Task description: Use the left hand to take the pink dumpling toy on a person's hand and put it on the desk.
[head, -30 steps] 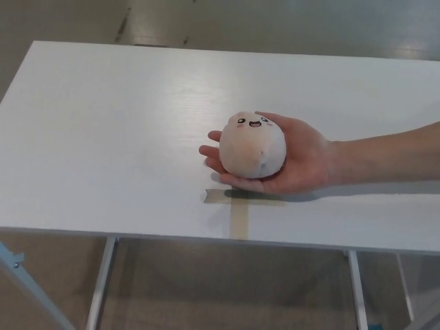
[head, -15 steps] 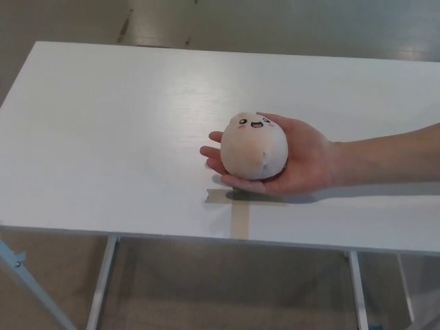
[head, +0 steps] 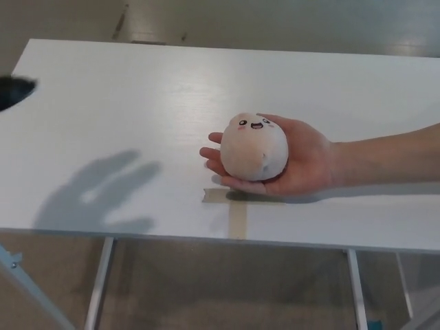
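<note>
Since the earlier frames, a dark tip of the robot's left hand (head: pixel 15 91) is coming into view at the left edge, and a spread-fingered shadow (head: pixel 96 192) is now falling across the near left part of the bench (head: pixel 137 89); the toy is keeping its place. So little of the left hand is showing that whether its fingers are spread or pressed together cannot be told directly. The pink dumpling toy (head: pixel 253 146) is sitting in the open palm of a person's hand (head: pixel 295 161), face turned up, just beyond a strip of tape (head: pixel 237 206). It is lying well apart from the left hand, towards the robot's right and slightly nearer. Round and without a long axis, it is probably needing only a sideways reach. The right hand is not showing.
</note>
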Robot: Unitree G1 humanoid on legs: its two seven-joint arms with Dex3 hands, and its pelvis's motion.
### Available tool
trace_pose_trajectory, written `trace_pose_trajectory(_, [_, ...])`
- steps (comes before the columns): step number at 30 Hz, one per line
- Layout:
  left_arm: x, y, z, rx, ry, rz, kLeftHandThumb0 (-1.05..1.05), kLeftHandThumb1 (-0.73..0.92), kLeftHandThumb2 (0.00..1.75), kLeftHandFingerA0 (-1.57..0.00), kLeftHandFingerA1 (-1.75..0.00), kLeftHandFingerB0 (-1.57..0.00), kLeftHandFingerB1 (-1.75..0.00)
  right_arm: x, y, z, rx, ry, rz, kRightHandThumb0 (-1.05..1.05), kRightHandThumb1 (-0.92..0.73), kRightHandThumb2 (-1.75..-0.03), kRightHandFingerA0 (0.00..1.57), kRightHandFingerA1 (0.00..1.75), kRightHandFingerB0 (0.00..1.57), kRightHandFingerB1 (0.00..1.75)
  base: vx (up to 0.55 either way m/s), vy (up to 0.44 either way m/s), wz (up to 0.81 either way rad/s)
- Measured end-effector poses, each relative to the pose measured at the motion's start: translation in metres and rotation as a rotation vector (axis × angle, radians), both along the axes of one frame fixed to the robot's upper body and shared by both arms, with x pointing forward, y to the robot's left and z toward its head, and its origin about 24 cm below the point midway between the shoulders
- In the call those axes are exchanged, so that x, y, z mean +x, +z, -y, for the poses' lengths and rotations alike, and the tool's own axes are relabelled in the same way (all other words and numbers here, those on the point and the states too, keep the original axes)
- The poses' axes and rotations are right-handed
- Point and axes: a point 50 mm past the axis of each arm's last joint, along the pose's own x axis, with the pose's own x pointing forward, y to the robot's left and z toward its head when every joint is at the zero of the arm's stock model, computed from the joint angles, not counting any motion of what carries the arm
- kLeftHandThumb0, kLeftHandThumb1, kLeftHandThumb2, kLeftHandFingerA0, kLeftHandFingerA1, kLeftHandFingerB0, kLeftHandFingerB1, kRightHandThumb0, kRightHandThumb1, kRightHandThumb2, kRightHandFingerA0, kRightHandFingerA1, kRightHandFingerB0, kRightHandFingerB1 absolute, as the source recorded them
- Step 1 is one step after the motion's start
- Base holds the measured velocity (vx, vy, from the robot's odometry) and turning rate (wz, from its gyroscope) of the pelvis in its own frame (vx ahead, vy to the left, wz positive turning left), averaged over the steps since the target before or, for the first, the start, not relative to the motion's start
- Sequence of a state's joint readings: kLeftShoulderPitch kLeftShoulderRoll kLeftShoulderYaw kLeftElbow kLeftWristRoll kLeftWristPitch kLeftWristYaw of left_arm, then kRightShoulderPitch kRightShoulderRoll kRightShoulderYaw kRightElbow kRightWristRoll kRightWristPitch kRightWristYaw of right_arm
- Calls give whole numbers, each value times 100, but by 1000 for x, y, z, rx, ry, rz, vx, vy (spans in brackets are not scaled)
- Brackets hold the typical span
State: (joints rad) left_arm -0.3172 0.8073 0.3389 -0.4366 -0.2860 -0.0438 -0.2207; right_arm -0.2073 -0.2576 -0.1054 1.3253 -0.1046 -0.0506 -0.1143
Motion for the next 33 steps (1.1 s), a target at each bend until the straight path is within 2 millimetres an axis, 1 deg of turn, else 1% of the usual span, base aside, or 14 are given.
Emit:
trace_pose_trajectory(3, [14,11,18,31,-61,2,-56,39,67,-34,-44,-26,-38,1,0,0,0,1,2,-22,-68,-60,72,47,56,42,0,0,0])
trace_pose_trajectory(8, [35,20,43,90,-117,-28,-56,38,68,-30,-43,-19,-36,2,1,0,-1,2,4,-22,-69,-60,71,46,57,42,0,0,0])
trace_pose_trajectory(9, [46,22,54,127,-132,-54,-56,38,68,-30,-43,-19,-36,3,1,0,-1,2,6,-22,-69,-60,71,46,57,42,0,0,0])
trace_pose_trajectory(15, [77,19,88,246,-147,-148,-60,39,69,-25,-42,-14,-35,3,1,1,-2,2,6,-22,-69,-60,71,46,57,42,0,0,0])
trace_pose_trajectory(18, [94,12,108,323,-138,-217,-62,39,68,-22,-41,-14,-35,4,2,1,-3,2,7,-22,-69,-60,70,46,57,42,0,0,0])
trace_pose_trajectory(19, [97,10,112,342,-135,-233,-63,39,68,-16,-39,-12,-34,4,2,1,-3,2,8,-22,-69,-60,70,46,57,42,0,0,0])
trace_pose_trajectory(20, [101,8,116,362,-129,-248,-32,20,82,0,-48,0,-47,4,2,1,-3,2,10,-22,-69,-60,70,46,57,42,0,0,0])
trace_pose_trajectory(25, [118,-13,140,487,-96,-347,-32,20,82,0,-48,0,-47,6,3,1,-3,3,13,-21,-69,-60,71,46,58,43,0,0,0])
trace_pose_trajectory(26, [120,-17,144,507,-91,-363,-61,46,55,-19,-31,-14,-27,6,3,1,-3,3,13,-21,-69,-61,71,46,58,43,0,0,0])
trace_pose_trajectory(27, [122,-21,147,527,-85,-379,-61,46,55,-19,-31,-14,-27,6,3,1,-3,3,14,-21,-69,-61,71,46,58,43,0,0,0])
trace_pose_trajectory(28, [125,-26,150,550,-76,-397,-63,39,68,-22,-39,-13,-34,6,3,1,-3,3,15,-21,-69,-60,71,47,57,42,0,0,0])
trace_pose_trajectory(29, [128,-33,155,588,-59,-426,-66,41,70,-19,-40,-9,-34,6,3,1,-4,3,14,-21,-69,-60,71,47,57,42,0,0,0])
trace_pose_trajectory(30, [129,-34,156,590,-58,-427,-65,40,72,-19,-41,-8,-33,6,3,1,-4,3,14,-21,-69,-60,72,47,57,42,0,0,0])
trace_pose_trajectory(33, [135,-50,165,654,-28,-486,-66,41,70,-17,-39,-9,-34,6,3,1,-5,3,14,-21,-70,-60,72,47,56,42,0,0,0])
